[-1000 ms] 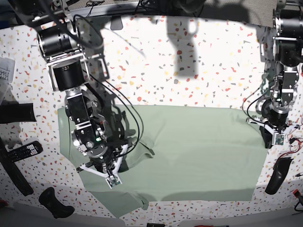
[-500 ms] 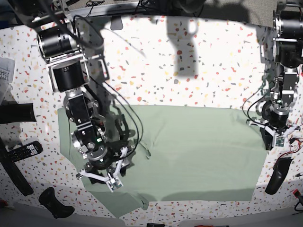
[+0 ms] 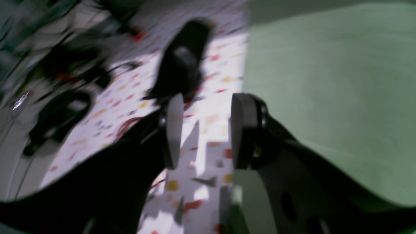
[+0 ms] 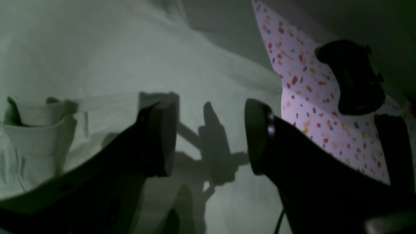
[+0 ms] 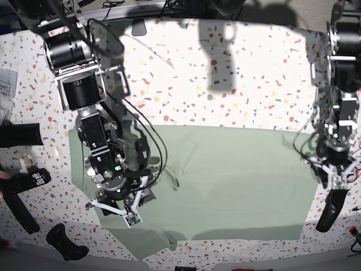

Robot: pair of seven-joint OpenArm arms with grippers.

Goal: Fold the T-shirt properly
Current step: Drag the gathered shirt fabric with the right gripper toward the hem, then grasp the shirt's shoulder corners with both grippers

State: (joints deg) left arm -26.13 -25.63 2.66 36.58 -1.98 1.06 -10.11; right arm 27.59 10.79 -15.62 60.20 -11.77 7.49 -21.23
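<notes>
Nearest the front edge, the right gripper hovers low over the large pale sage-green soft fabric T-shirt, its jaws parted and holding nothing. The shirt lies spread flat on the speckled terrazzo tabletop. Being light and limp, it will likely sag and slide, so hems or corners look the surest hold. At its edge, the left gripper also stands open and empty.
</notes>
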